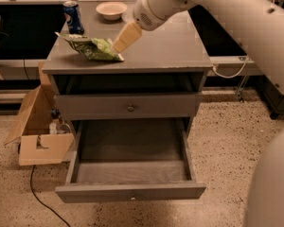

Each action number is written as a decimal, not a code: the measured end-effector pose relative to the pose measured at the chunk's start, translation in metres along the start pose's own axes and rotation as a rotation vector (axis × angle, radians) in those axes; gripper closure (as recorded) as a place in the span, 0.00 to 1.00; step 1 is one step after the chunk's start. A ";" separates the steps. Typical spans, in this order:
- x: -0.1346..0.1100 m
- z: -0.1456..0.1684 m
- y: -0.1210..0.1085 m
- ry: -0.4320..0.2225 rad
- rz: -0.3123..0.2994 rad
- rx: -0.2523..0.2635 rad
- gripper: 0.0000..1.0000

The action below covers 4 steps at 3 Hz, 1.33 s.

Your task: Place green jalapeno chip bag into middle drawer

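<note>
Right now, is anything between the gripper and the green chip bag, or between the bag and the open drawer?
Nothing visible does. The gripper is at one end of the green jalapeno chip bag on the cabinet top; the soda can and bowl stand behind it. The middle drawer stands open below.
</note>
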<state>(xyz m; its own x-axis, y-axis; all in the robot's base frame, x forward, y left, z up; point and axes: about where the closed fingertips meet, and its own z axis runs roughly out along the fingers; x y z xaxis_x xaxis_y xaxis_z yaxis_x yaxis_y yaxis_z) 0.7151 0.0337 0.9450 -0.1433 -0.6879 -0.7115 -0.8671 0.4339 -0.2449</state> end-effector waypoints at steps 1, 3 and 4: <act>-0.020 0.038 0.002 0.005 -0.001 -0.010 0.00; -0.026 0.092 0.003 0.026 0.058 0.007 0.00; -0.027 0.110 0.002 0.028 0.083 0.012 0.00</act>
<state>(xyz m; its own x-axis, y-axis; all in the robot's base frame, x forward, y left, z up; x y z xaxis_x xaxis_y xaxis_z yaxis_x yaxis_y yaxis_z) 0.7693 0.1175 0.8912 -0.2282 -0.6650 -0.7111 -0.8458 0.4972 -0.1936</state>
